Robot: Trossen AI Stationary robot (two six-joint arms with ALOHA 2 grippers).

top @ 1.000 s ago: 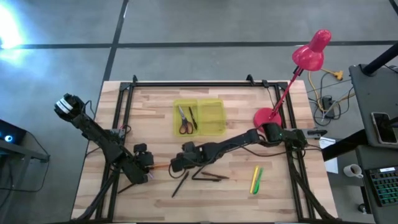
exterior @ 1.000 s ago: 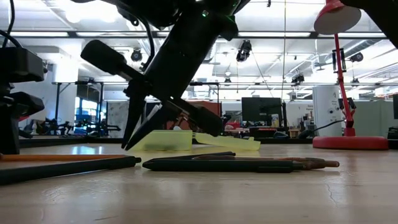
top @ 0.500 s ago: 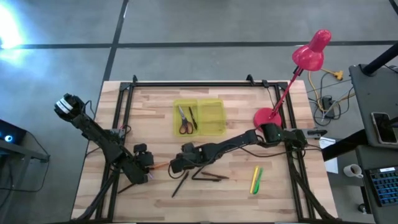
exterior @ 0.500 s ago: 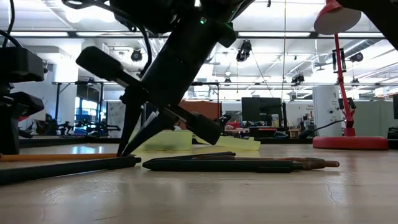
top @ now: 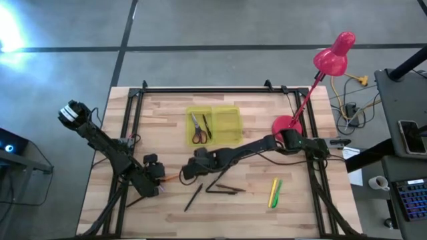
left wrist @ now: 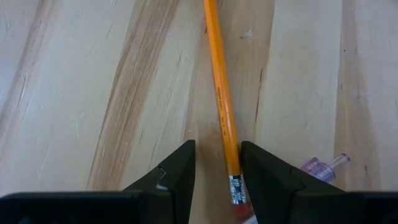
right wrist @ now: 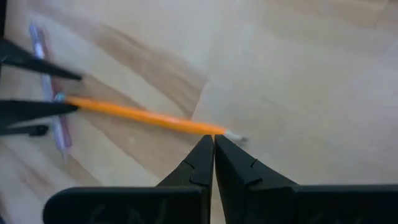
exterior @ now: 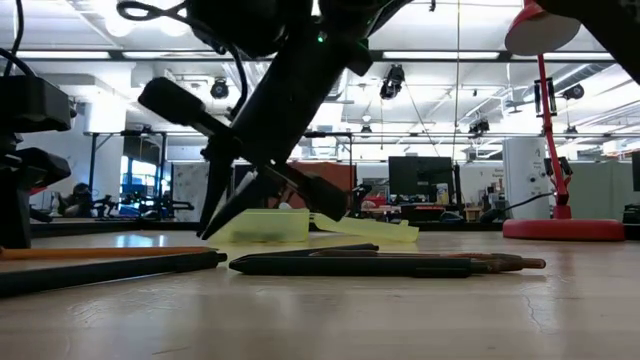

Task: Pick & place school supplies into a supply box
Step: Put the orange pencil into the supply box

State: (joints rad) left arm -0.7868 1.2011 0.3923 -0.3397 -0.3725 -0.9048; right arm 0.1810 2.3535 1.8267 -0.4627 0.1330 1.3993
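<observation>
right gripper fingers pressed together, empty, tip right at the orange pencil | left gripper fingers spread around its eraser end | supply box holds scissors

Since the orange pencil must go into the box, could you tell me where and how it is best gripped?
Probably the shaft just ahead of the eraser end, from above. The pencil lies flat on the table and is thin, so the fingers should close across its width. The open left gripper has that end between its fingers; the right gripper is shut at the point.
</observation>
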